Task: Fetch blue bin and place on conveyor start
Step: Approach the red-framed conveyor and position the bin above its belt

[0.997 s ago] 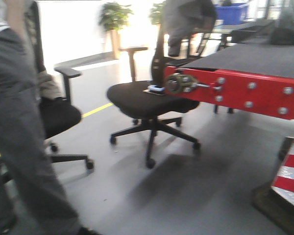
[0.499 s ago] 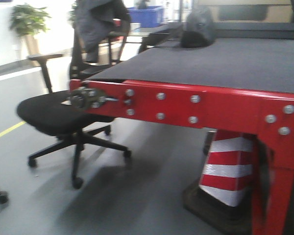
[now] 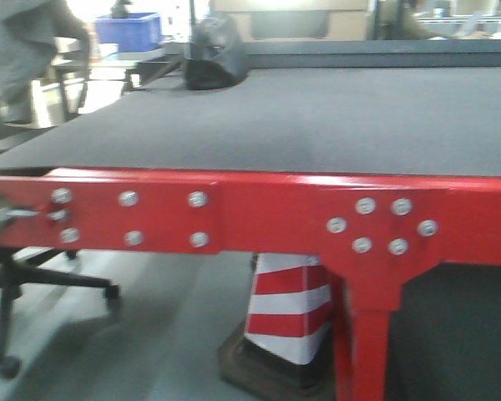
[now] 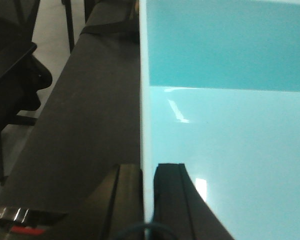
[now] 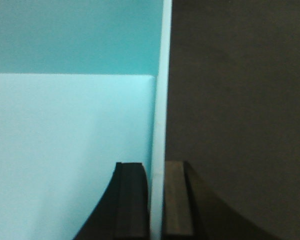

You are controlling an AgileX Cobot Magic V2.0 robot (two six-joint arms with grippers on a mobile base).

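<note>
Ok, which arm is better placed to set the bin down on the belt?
Right, slightly. Left gripper and right gripper each pinch an opposite wall of the blue bin, so lower together; but only belt shows beside the right, while the left sits near the belt's edge, floor visible.

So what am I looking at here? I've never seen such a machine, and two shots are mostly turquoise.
This is a wheeled robot with two arms, each ending in a two-fingered pincer. The front-facing picture looks ahead at a conveyor: a wide black belt in a red frame with silver bolts, a striped cone beneath, a dark bag-like object at the far end. The other two pictures come from cameras on the wrists. The left pincer is closed on one thin wall of the pale blue bin, the right pincer on the opposite wall; the turquoise is the bin's inside. The dark surface beside it looks like the belt; whether the bin rests on it cannot be seen.
</note>
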